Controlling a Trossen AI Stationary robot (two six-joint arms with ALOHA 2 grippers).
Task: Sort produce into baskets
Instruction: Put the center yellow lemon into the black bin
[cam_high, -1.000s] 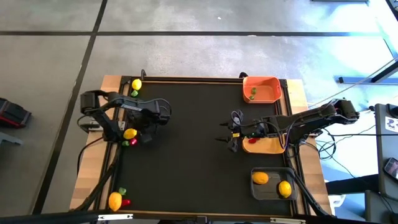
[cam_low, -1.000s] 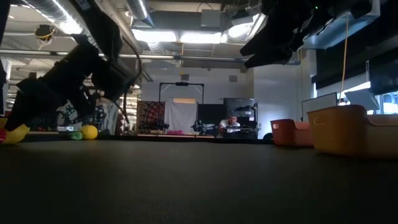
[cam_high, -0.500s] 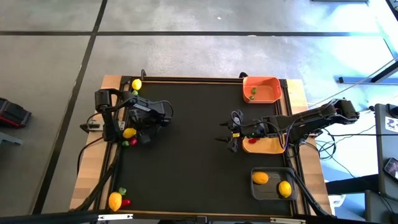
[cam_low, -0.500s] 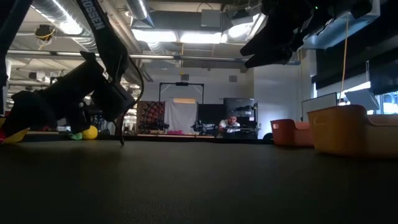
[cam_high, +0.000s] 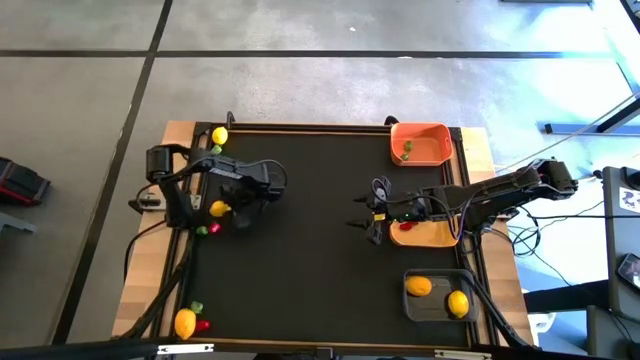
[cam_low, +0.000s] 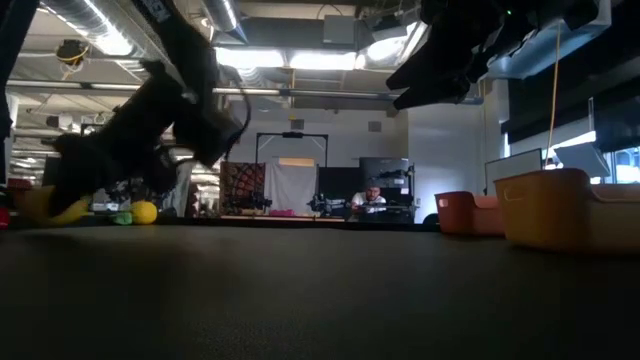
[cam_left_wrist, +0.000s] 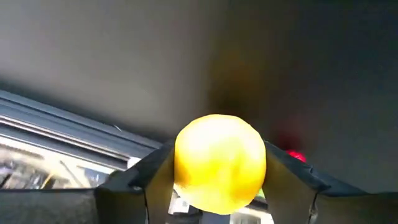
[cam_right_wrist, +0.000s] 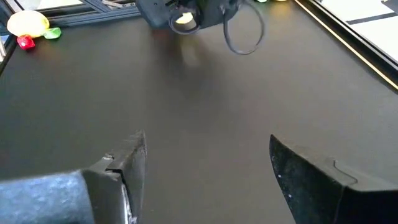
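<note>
One lemon (cam_left_wrist: 220, 163) is clamped between the left gripper's (cam_high: 222, 210) fingers (cam_left_wrist: 144, 180), held just above the mat (cam_high: 310, 250), w/ a red piece (cam_high: 213, 229) and a green bit just beside them. The right gripper (cam_high: 372, 216) is seen w/ fingers (cam_right_wrist: 311, 177) spread wide, nothing between them, next to the yellow-tan basket (cam_high: 430, 236). The dark basket (cam_high: 412, 305) holds two lemons.

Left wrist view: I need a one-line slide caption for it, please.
Left claw shut on a yellow lemon above the dark table.
</note>
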